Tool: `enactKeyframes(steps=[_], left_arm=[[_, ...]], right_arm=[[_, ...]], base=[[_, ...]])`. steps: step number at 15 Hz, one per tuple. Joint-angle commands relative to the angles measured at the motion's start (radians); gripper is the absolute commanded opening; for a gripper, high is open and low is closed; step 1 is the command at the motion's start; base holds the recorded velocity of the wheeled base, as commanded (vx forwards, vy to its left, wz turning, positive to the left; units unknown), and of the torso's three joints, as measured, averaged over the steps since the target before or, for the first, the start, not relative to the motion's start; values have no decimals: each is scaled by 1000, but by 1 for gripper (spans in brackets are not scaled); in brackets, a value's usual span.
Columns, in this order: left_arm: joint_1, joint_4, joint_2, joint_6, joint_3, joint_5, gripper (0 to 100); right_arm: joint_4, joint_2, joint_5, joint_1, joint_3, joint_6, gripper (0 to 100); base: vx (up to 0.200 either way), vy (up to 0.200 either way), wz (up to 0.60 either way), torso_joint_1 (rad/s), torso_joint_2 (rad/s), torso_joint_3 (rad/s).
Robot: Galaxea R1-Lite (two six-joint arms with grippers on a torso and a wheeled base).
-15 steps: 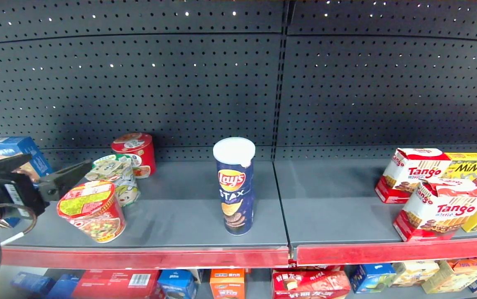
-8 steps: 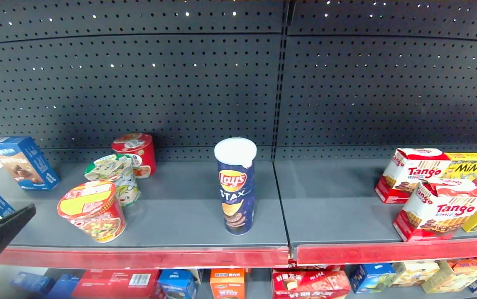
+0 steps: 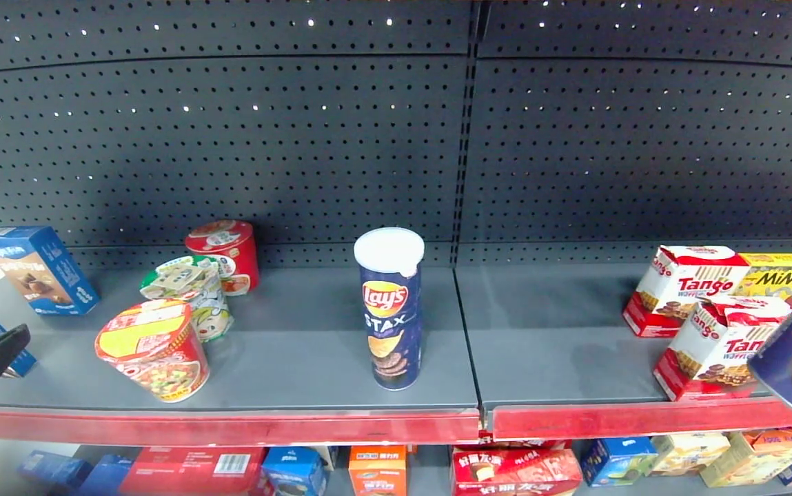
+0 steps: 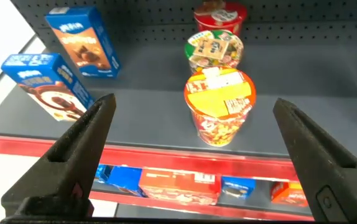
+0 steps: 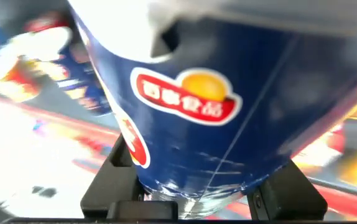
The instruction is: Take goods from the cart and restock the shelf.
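Blue chip can clamped in right hand, left hand spread — empty

The left claw is hanging wide open before the shelf, its dark fingers framing a red noodle cup near the front edge. A green-lidded cup and a red cup are lining up behind it. Two blue boxes are standing upright beside them.

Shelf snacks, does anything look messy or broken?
Yes, a little. The front wafer box on the right sits crooked to the shelf edge, and its top looks crumpled open. The chip can in the middle stands straight.
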Motion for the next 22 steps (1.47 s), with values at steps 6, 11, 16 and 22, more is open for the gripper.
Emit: enactKeyframes(steps=[6, 11, 16, 22], left_arm=[[1, 1, 2, -1, 0, 4, 100], [1, 2, -9, -1, 3, 19, 100], [0, 1, -12, 1, 26, 16, 100], [0, -1, -9, 3, 49, 16, 100]], right_arm=[[-205, 243, -256, 399, -22, 117, 0], [-449, 353, -288, 416, 117, 20, 0], [-483, 471, -203, 417, 90, -81, 0], [-676, 743, -185, 408, -11, -160, 0]], base=[[0, 0, 0, 0, 0, 0], [0, 0, 0, 0, 0, 0], [0, 0, 0, 0, 0, 0], [0, 0, 0, 0, 0, 0]])
